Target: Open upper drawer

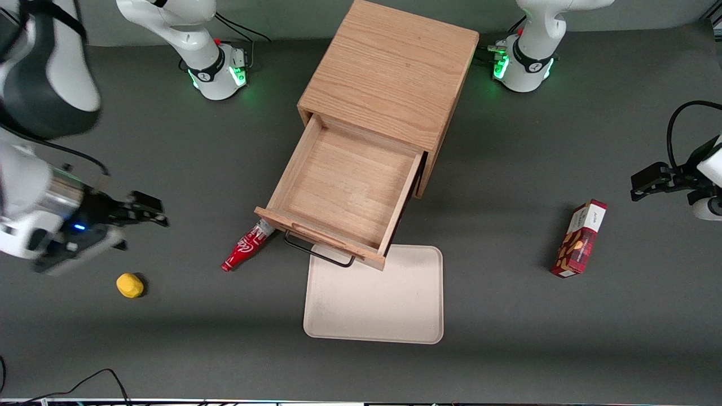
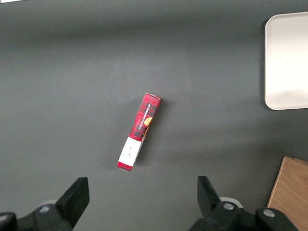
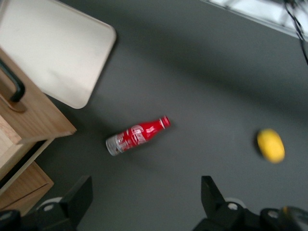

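Observation:
The upper drawer (image 1: 344, 192) of the light-oak cabinet (image 1: 395, 73) stands pulled far out, its empty tray showing and its thin black wire handle (image 1: 316, 252) over the tray's edge. Its front corner and handle also show in the right wrist view (image 3: 29, 113), with the lower drawer (image 3: 24, 185) closed beneath. My gripper (image 1: 148, 210) is open and empty, off toward the working arm's end of the table, well away from the drawer. In the right wrist view my gripper (image 3: 144, 202) hangs above bare mat.
A red bottle (image 1: 245, 247) lies on the mat beside the drawer front; it also shows in the right wrist view (image 3: 137, 135). A yellow lemon (image 1: 130, 285) lies near my gripper. A beige tray (image 1: 375, 304) lies before the cabinet. A red snack box (image 1: 580, 238) lies toward the parked arm's end.

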Action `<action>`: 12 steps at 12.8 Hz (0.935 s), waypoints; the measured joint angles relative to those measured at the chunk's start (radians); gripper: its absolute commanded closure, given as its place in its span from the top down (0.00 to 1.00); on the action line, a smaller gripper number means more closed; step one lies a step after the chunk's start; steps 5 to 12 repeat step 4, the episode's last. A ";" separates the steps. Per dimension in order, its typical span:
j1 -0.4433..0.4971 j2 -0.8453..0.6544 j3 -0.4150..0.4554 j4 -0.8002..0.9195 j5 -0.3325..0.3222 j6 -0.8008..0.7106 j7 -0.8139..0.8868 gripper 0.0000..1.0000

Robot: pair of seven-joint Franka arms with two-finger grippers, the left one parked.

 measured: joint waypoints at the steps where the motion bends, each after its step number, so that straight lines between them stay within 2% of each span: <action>1: -0.014 -0.064 -0.004 -0.052 -0.016 -0.027 0.084 1.00; 4: -0.031 -0.199 -0.005 -0.172 -0.054 -0.057 0.224 1.00; 12: -0.031 -0.199 -0.005 -0.172 -0.054 -0.057 0.224 1.00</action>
